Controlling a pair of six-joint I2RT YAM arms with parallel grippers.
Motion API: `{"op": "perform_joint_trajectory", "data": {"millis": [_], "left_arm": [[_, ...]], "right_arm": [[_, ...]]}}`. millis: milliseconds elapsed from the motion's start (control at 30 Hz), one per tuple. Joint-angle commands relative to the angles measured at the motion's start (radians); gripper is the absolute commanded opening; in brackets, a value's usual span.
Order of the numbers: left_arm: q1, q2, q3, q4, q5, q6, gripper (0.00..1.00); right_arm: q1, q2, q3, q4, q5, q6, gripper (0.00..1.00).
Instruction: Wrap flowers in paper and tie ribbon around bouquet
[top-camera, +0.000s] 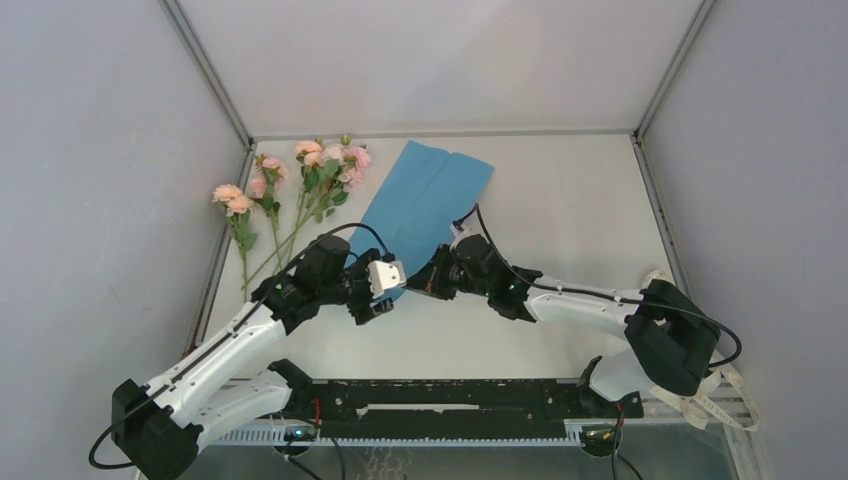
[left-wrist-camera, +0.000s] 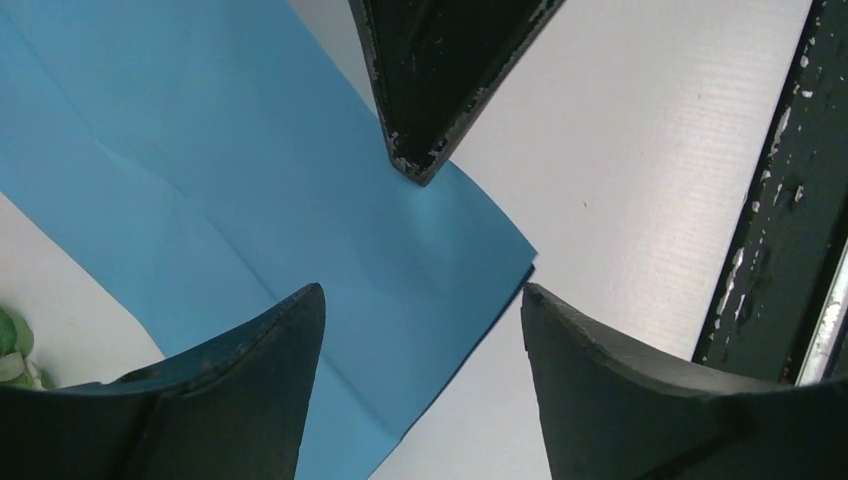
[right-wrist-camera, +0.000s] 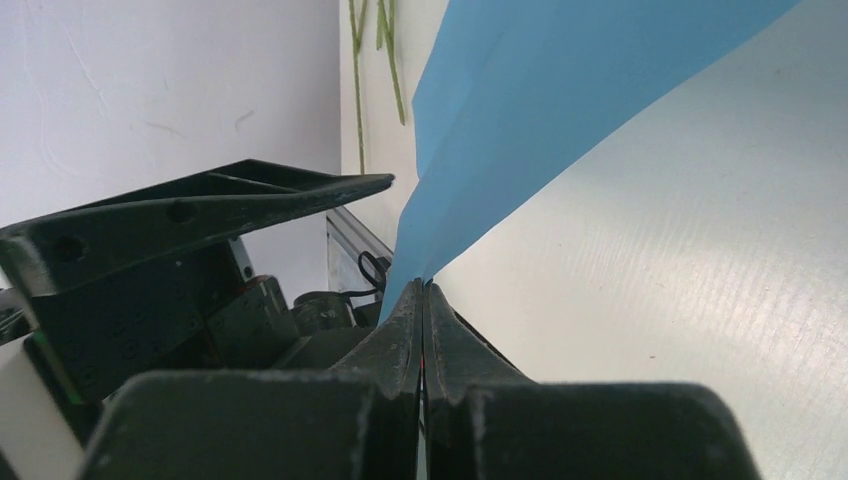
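Right tool (right-wrist-camera: 423, 292) is clamped tight on the near corner of the paper (top-camera: 425, 200). Left tool (left-wrist-camera: 422, 300) is spread wide with nothing in it, hovering right over that same corner, almost nose to nose with the right one.

Where stuff is: the flowers (top-camera: 300, 185) lie just left of the paper, blooms near its far-left edge, none on it yet. The ribbon (top-camera: 722, 400) is well apart from the paper, way off to its near-right, draped over the edge of the worktop (top-camera: 570, 230).

My worries: that sheet is thin and I've only got one corner, so a hard pull probably tears it or lets it slip out. The tools sit so close at that corner that one sloppy move bumps them together. And dragging the paper left could shove the blooms around instead of sliding under them.

Count: one sheet, one ribbon, one loose bunch of flowers (about three clumps of blooms as far as I can tell, stems too tangled to count), two tools.
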Motion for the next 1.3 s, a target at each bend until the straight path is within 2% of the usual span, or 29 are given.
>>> {"op": "perform_joint_trajectory", "data": {"millis": [0, 67, 167, 233, 267, 433, 500, 567, 700, 833, 1033, 1167, 1267], "left_arm": [[-0.002, 0.015, 0.012, 0.085, -0.004, -0.039, 0.73], [-0.002, 0.012, 0.012, 0.09, -0.007, -0.04, 0.6], [-0.002, 0.007, 0.014, 0.094, 0.015, -0.041, 0.3], [-0.001, 0.013, 0.022, 0.091, 0.027, -0.044, 0.05], [-0.001, 0.015, 0.026, 0.088, 0.026, -0.049, 0.01], [0.007, 0.008, 0.077, 0.035, -0.011, -0.09, 0.0], [0.015, 0.009, 0.125, -0.018, 0.0, -0.114, 0.0], [0.02, 0.01, 0.186, -0.094, 0.033, -0.117, 0.0], [0.03, 0.022, 0.32, -0.277, 0.066, -0.077, 0.0], [0.031, 0.063, 0.47, -0.5, 0.065, -0.018, 0.0], [0.031, 0.1, 0.64, -0.701, 0.066, 0.032, 0.0], [0.03, 0.122, 0.701, -0.743, 0.044, 0.044, 0.0], [0.03, 0.151, 0.742, -0.765, 0.052, 0.029, 0.0]], "right_arm": [[0.015, -0.068, 0.036, -0.004, 0.061, -0.004, 0.0], [0.016, -0.085, 0.036, -0.016, 0.069, -0.012, 0.0], [0.015, -0.1, 0.036, -0.01, 0.057, -0.028, 0.0], [0.011, -0.109, 0.042, -0.015, 0.037, -0.044, 0.0], [0.01, -0.121, 0.047, -0.025, 0.028, -0.067, 0.0], [-0.01, -0.248, 0.058, -0.218, 0.056, -0.199, 0.38], [-0.028, -0.325, 0.046, -0.294, 0.06, -0.32, 0.46], [-0.074, -0.396, 0.042, -0.325, -0.027, -0.502, 0.51], [-0.116, -0.56, 0.022, -0.349, -0.083, -0.853, 0.54], [-0.112, -0.668, -0.05, -0.228, -0.134, -1.175, 0.57], [-0.095, -0.592, -0.033, -0.115, -0.348, -1.589, 0.61], [-0.173, -0.458, 0.083, -0.19, -0.494, -1.692, 0.62], [-0.168, -0.358, 0.146, -0.263, -0.558, -1.771, 0.63]]}}
